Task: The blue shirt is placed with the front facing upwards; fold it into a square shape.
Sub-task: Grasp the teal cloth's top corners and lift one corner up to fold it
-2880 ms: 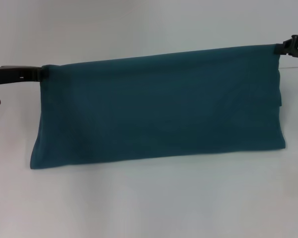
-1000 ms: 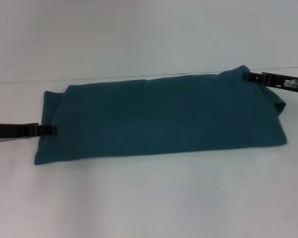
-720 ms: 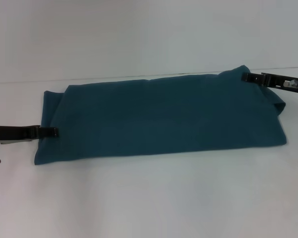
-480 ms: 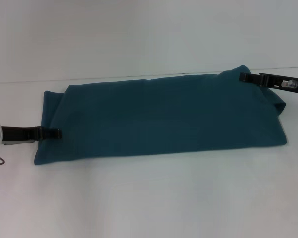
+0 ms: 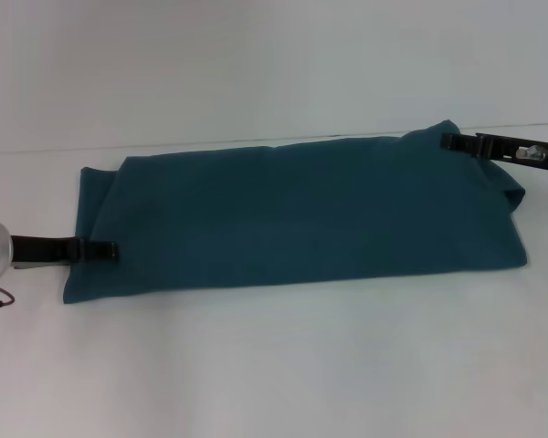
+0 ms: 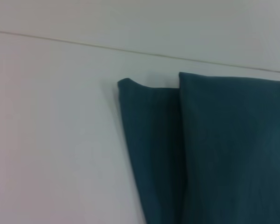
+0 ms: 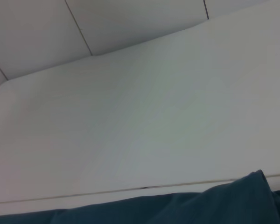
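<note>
The blue shirt (image 5: 301, 214) lies on the white table as a long folded band, plain teal side up, with no print showing. My left gripper (image 5: 110, 249) reaches in low from the left, its tip over the band's left end near the front corner. The band's far right corner stands up in a small peak, and my right gripper (image 5: 447, 141) is shut on it there. The left wrist view shows the layered left end of the shirt (image 6: 214, 149). In the right wrist view only the raised edge of the shirt (image 7: 214, 205) shows.
The white table (image 5: 283, 365) spreads wide in front of the shirt. A thin seam line (image 5: 210, 143) runs across just behind the band, with a pale wall (image 7: 130, 23) beyond it.
The shirt hung stretched between both raised grippers, then was laid down flat. Over the last second my left gripper has crept right and nearer along the left end; the right one edged slightly left.
</note>
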Motion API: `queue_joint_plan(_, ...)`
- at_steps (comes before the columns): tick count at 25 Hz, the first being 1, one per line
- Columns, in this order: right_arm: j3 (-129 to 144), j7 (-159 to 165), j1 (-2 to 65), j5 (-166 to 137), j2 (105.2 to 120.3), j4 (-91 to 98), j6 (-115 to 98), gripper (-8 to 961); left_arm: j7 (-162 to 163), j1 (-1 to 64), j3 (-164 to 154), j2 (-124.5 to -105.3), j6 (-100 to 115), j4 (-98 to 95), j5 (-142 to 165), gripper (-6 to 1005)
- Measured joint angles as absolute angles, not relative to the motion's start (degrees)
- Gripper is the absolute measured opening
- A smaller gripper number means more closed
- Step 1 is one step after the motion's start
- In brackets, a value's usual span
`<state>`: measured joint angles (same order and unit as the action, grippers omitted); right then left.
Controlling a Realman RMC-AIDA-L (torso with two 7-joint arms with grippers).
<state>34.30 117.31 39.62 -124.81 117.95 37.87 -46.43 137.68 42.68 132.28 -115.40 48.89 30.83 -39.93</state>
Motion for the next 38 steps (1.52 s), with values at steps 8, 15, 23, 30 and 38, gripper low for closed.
queue_joint_plan(8,35.2,117.8,39.5,-124.8,117.89,37.0,-45.7,686,133.4,43.1,132.3,-116.29,48.9,30.7,-40.1,881)
queue_joint_plan(15,35.5,118.1,39.6,-124.8,117.79,36.3,-45.7,686,132.2,41.8,132.4,-118.05,49.3,35.5,-40.4,542)
queue_joint_plan(23,35.8,118.2,39.3,-124.5,118.1,36.8,-46.3,687,132.1,41.6,132.9,-118.19,50.9,36.5,-40.7,184)
queue_joint_plan(30,35.7,118.2,39.1,-124.4,118.12,36.9,-46.4,687,131.2,40.7,133.0,-118.31,53.0,38.7,-42.9,36)
queue_joint_plan(38,35.0,113.2,38.4,-122.3,119.17,36.8,-46.2,687,130.0,39.8,133.0,-118.56,56.2,42.5,-46.4,36)
